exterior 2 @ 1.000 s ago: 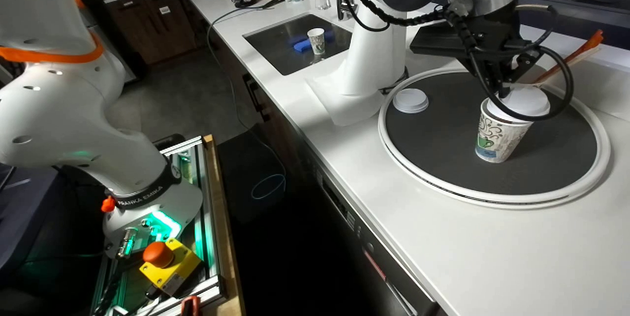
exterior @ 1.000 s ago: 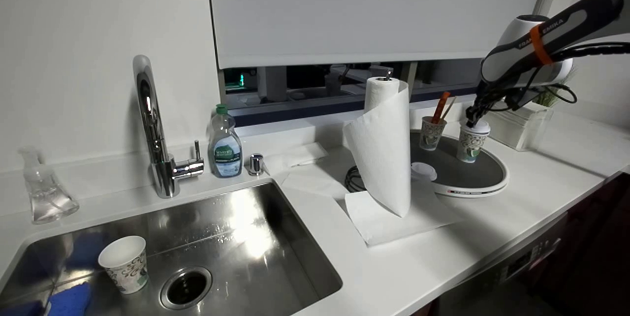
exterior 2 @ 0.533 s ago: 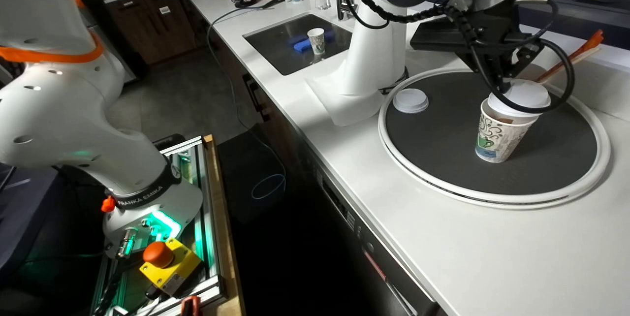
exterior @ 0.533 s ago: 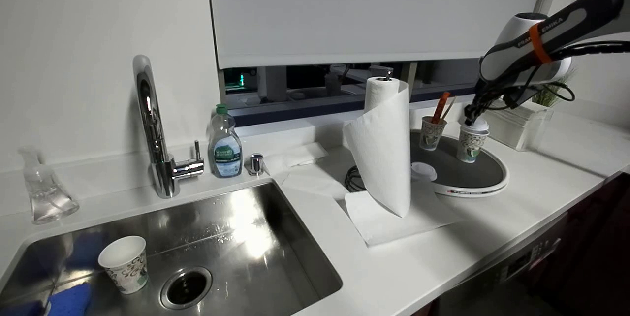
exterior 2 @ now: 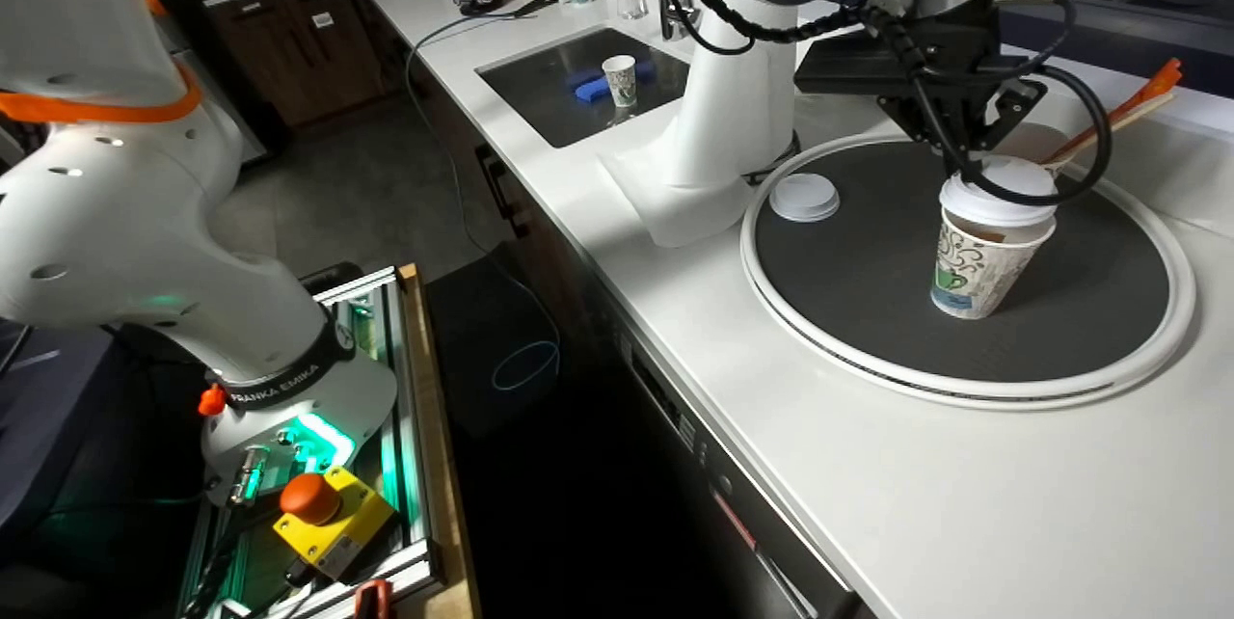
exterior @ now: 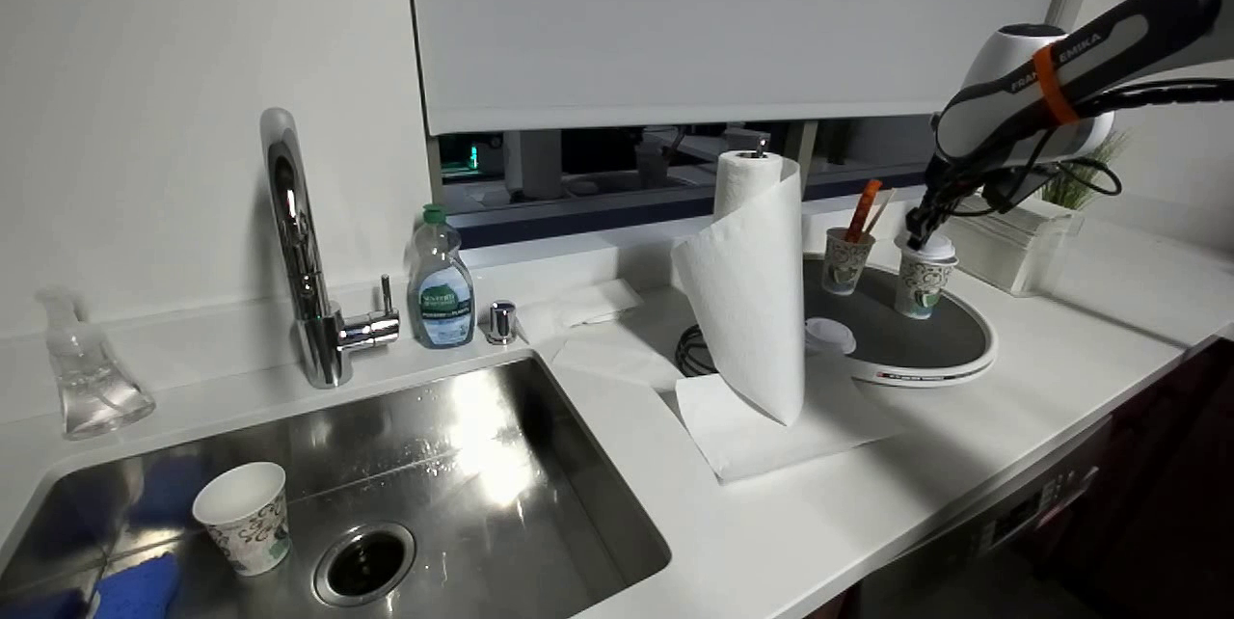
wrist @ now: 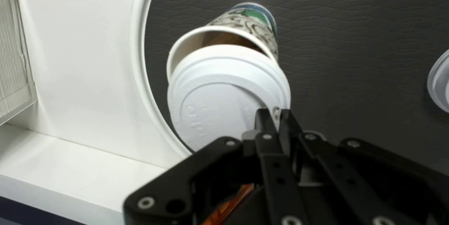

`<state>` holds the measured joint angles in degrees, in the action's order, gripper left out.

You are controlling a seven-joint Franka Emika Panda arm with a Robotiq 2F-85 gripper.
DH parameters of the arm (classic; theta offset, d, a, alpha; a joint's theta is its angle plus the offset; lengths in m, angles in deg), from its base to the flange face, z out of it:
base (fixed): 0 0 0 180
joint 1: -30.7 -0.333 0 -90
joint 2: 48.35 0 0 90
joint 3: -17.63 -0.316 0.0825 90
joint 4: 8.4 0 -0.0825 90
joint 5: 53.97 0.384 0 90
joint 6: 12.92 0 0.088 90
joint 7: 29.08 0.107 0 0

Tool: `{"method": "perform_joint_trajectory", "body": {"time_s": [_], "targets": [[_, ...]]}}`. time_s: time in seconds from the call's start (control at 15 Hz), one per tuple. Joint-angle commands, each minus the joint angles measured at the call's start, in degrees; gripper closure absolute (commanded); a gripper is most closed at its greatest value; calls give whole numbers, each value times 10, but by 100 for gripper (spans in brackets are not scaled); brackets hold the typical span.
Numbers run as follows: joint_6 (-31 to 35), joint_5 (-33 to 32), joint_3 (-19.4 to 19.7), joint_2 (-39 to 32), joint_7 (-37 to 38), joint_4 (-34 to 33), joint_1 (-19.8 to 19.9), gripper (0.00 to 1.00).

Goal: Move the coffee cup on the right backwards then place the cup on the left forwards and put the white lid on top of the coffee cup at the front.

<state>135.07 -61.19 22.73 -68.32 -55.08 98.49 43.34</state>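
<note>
- The white lid [wrist: 217,99] was mid-frame in the wrist view, over the front cup [exterior 2: 983,270] but out of line with it; a crescent of the mouth showed on the upper side
- Pincer [wrist: 276,114]: clenched on the lid's rim, at the lid's lower right in the wrist frame; whether lid met cup, could not tell
- Front cup stood upright on the round dark tray [exterior 2: 868,301], right part of both exterior views; something brown inside, kind unclear; tray lay on the white surface [exterior 2: 964,523]
- Rear cup [exterior: 845,264], orange stick [exterior: 863,212] up in it, stood nearer the back wall, right part of an exterior view; judged both cup moves done, lid seating in hand
- Spare lid [exterior 2: 805,197] lay apart, at the tray's left in an exterior view
- Handling, judged: lid light, slick, thin plastic, stiff across the top, springy round the skirt; held at one spot, it was apt to swivel or sag
- Best hold: the rim, as taken, firm without bending it out of round; the smooth top offered little purchase
- Front cup, judged: soft paper, easily dented, likely to tip under an off-line push
- Next move called for: lid toward the uncovered crescent until rims matched, then light, even pressure
</note>
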Motion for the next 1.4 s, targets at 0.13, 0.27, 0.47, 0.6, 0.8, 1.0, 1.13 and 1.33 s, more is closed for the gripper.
{"method": "perform_joint_trajectory", "body": {"time_s": [0.13, 0.27, 0.47, 0.6, 0.8, 1.0, 1.13, 1.33], "targets": [[-21, -36, 16, 9, 34, 14, -13, 98], [-18, -51, 25, 4, 53, 11, -17, 98], [-21, -57, 27, -4, 63, 1, -20, 98], [-23, -59, 24, -6, 64, 0, -21, 98], [-24, -56, 21, -8, 60, 0, -24, 98], [-25, -56, 21, -10, 61, 0, -27, 98], [-26, -56, 22, -10, 62, 0, -27, 98], [-20, -62, 29, -7, 75, 0, -29, 98]]}}
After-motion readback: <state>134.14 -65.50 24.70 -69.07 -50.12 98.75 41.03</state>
